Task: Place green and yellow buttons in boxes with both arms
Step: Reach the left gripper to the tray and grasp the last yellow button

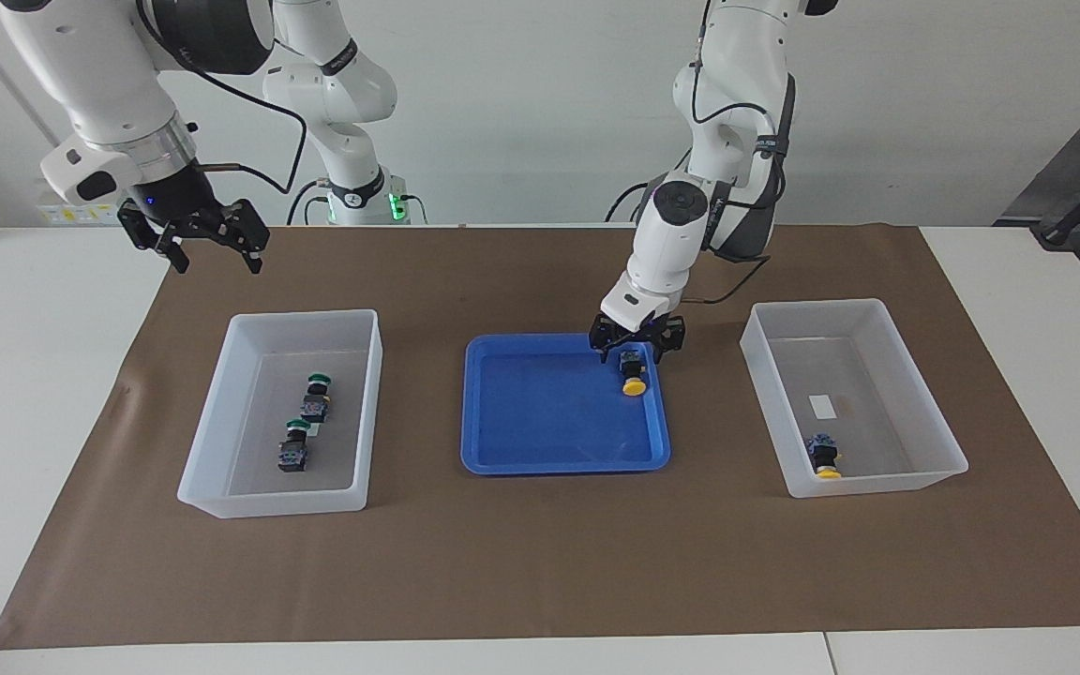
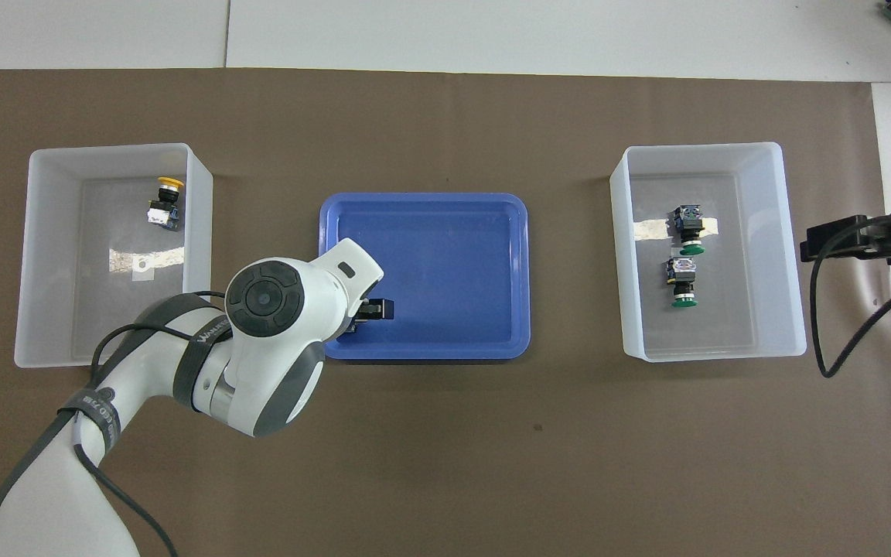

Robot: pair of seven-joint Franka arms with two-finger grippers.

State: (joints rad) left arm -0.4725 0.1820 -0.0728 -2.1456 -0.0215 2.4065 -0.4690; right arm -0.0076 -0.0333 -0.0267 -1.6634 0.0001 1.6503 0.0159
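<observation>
A yellow button [image 1: 632, 371] lies in the blue tray [image 1: 549, 412], in the corner nearer to the robots, toward the left arm's end. My left gripper [image 1: 636, 349] is low over it, open, with a finger on either side of its dark body; in the overhead view the left arm hides this button. Another yellow button [image 1: 822, 457] [image 2: 165, 203] lies in the white box [image 1: 924, 389] at the left arm's end. Two green buttons [image 1: 317, 394] [image 1: 294, 445] lie in the white box [image 1: 212, 403] at the right arm's end. My right gripper [image 1: 207, 248] waits open, raised over the mat.
The boxes and the tray [image 2: 445, 263] stand in a row on a brown mat [image 1: 540, 562]. A strip of tape [image 2: 650, 229] lies on the floor of the green buttons' box. Bare white table borders the mat.
</observation>
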